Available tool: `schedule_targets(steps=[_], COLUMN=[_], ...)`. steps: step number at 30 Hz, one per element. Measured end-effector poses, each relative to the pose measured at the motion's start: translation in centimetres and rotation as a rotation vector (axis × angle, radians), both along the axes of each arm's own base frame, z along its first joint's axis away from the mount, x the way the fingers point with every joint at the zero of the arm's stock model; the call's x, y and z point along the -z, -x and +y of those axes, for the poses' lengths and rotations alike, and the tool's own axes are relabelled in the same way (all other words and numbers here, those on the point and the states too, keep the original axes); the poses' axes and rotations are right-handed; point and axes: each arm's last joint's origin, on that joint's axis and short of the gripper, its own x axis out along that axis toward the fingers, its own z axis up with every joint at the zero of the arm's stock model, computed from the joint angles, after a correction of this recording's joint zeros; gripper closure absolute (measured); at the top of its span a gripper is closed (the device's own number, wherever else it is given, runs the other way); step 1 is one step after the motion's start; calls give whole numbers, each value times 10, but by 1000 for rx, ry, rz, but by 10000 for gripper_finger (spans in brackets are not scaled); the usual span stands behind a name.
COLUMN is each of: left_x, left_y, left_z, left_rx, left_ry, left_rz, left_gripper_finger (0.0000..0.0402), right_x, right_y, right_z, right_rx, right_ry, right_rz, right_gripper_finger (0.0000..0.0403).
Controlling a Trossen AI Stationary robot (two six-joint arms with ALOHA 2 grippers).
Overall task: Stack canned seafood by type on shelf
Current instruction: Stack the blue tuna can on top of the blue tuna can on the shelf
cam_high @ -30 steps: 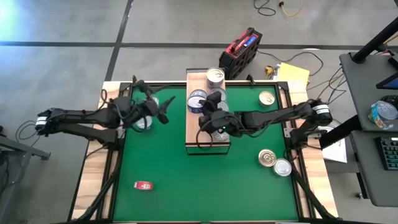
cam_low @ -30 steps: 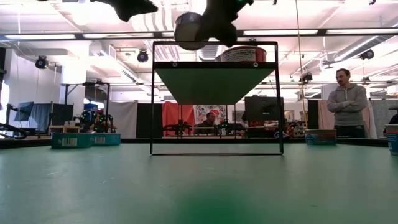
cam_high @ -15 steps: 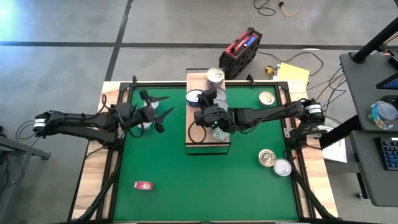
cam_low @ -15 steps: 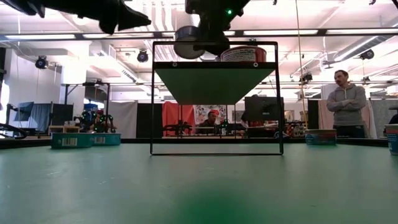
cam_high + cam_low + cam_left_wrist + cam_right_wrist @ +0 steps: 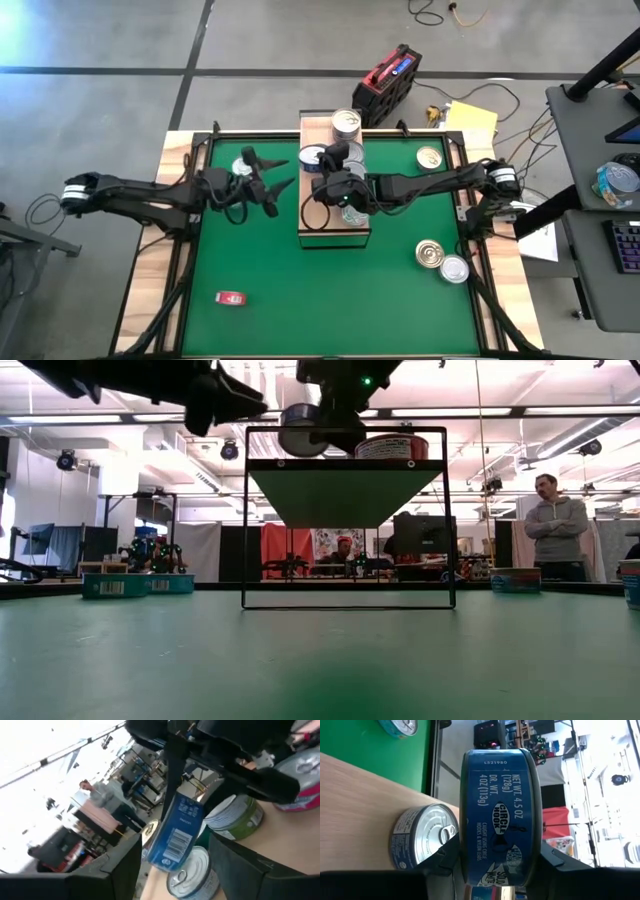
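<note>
Near the table's [image 5: 330,300] left edge, the left arm reaches inward over the green mat, and the left gripper [image 5: 268,178] hangs in the air just short of the shelf's [image 5: 335,228] left side. Its fingers [image 5: 278,159] are spread apart and empty. A silver-lidded tin [image 5: 244,166] lies on the mat just behind that arm, toward the far-left corner. A small red flat object [image 5: 231,297] rests near the front-left part of the mat.

The shelf stands at the middle of the far edge. On it sit a blue-labelled can [image 5: 422,837] and, at the far end, a silver-topped can [image 5: 345,121].

The right gripper [image 5: 338,185] is above the shelf's left half, its fingers [image 5: 555,862] clamped on a blue-labelled tin [image 5: 499,817] held roughly upright.

Toward the right, a gold-lidded tin [image 5: 429,157] lies near the far-right corner, and a gold tin [image 5: 431,253] and a silver tin [image 5: 454,268] touch each other near the right edge.
</note>
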Motion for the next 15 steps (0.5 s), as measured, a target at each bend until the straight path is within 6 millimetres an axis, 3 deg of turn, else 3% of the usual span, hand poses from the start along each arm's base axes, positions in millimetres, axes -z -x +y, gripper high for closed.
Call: schedule_targets(steps=[11, 15], left_x=[3, 2], left_y=[-9, -10], left_z=[11, 9], left_rx=[-52, 28], left_ry=[-140, -214], left_rz=[27, 42], left_gripper_finger=[171, 156], right_x=[-11, -11], right_y=[7, 8], right_z=[9, 13], right_rx=[-44, -55], right_ry=[0, -1], right_rz=[5, 3], right_gripper_finger=[272, 272])
